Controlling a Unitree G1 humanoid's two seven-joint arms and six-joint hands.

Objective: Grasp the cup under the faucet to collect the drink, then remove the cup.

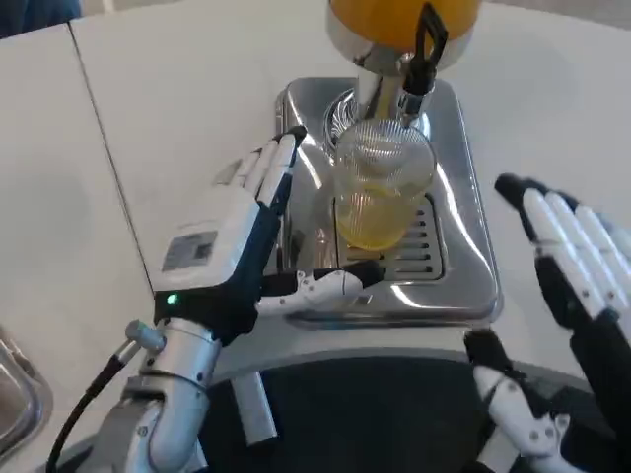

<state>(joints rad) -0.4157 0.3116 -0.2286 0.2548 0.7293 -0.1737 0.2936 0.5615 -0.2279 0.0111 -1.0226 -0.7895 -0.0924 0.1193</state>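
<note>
A: Head view: where's the cup (383,192)?
B: On the tray (463,286), under the faucet (422,61), part-full, likely slippery ribbed glass.
A: Hands?
B: Left robot hand (251,246) wide beside it; right robot hand (567,261) wide, apart. Grip mid-wall.

The top edge cut off the orange drink dispenser (402,25), so only its lower tank showed. The right hand (567,271) ran out past the right edge, its wrist and forearm unseen. The left hand (232,246) stood in front of the left part of the chrome drip tray (458,266), hiding it. Its fingers were not touching the ribbed glass cup (380,192). A metal object (15,389) at the near left was cropped beyond recognition.
</note>
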